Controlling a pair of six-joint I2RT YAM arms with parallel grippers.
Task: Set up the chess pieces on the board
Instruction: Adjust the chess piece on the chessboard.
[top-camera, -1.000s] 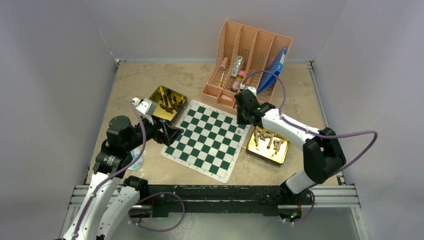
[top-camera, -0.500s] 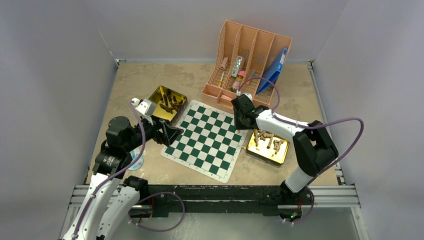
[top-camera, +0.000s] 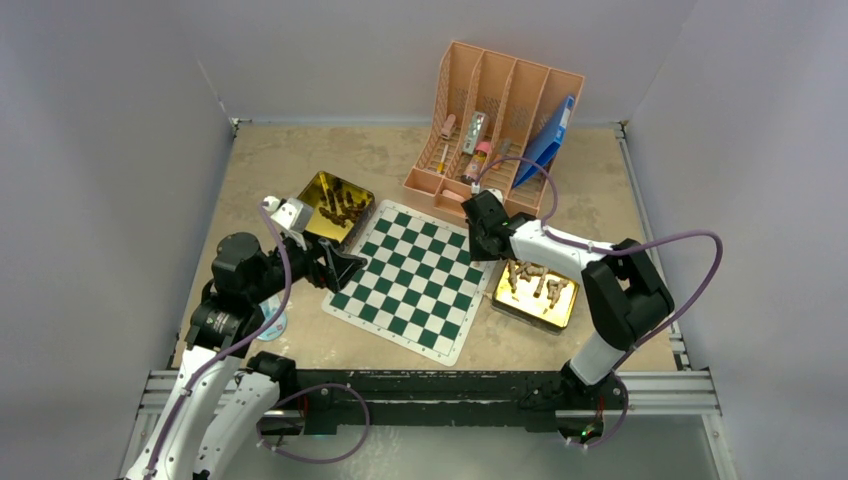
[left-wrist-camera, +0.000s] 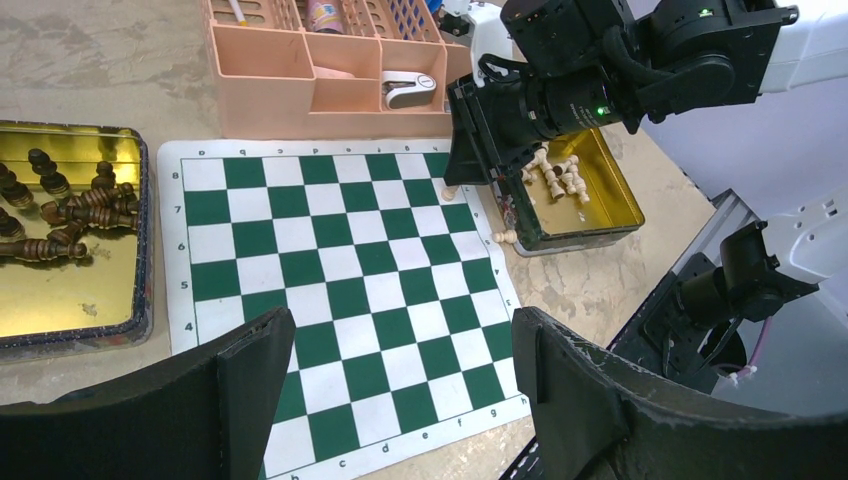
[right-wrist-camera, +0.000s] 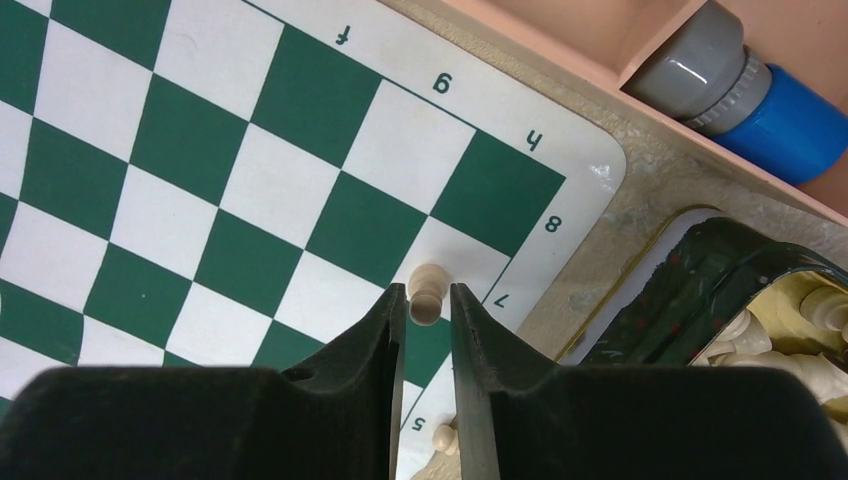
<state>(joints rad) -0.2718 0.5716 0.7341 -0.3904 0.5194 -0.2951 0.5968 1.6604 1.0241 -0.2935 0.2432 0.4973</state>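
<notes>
1. Board (top-camera: 415, 278): thin mat, smooth, matt, printed green and white checks.
2. Left tin (left-wrist-camera: 70, 290), right tin (left-wrist-camera: 612, 200): metal, gold, glossy, mirror-bright inside; outer wall of right tin dark and shiny.
3. Dark pieces (left-wrist-camera: 70, 195), in left tin: brown, smooth, slight sheen; wood or plastic not distinguishable.
4. Pale pieces (left-wrist-camera: 560, 178), in right tin; pale pawn (right-wrist-camera: 428, 278), on board: cream, smooth, satin.
5. Organiser (left-wrist-camera: 265, 95), far side: pink plastic, matt.
6. Table (top-camera: 280, 160): beige, mottled, stone-like, matt.
7. Left gripper (left-wrist-camera: 400, 330) fingers (left-wrist-camera: 590, 400), right gripper (right-wrist-camera: 428, 305) fingers (right-wrist-camera: 350, 400): black, matt, finely grained.
</notes>
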